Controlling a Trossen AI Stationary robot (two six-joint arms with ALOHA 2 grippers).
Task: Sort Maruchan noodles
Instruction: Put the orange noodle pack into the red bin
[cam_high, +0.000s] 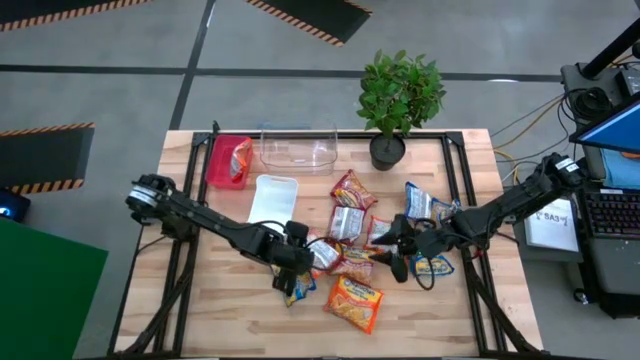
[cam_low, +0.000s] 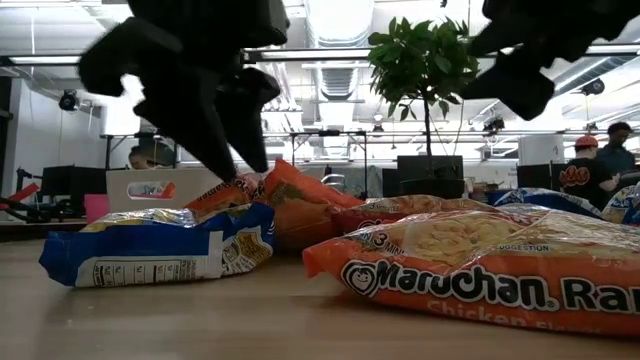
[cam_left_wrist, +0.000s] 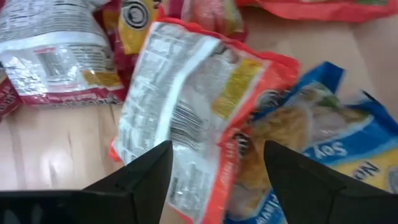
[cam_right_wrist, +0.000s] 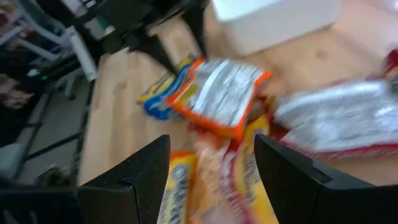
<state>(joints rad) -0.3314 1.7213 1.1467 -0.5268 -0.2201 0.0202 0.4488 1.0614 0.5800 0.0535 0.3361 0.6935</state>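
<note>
Nearest the table's front edge lies an orange packet (cam_high: 354, 302), with a blue-and-yellow packet (cam_high: 300, 288) just beside it. Above that one hovers the left gripper (cam_high: 297, 262), jaws spread and holding nothing, an orange-edged packet (cam_left_wrist: 193, 118) lying between its fingers in the wrist view. Mid-table, the right gripper (cam_high: 398, 262) also stands spread and unloaded over the loose Maruchan noodles (cam_high: 352, 225). Farther back, the red tray (cam_high: 226, 162) holds 1 packet; the white tray (cam_high: 273, 199) and clear tray (cam_high: 298, 150) appear unfilled. Sorting looks barely begun; the next move likely calls for a descent and firm pinch on 1 packet.
</note>
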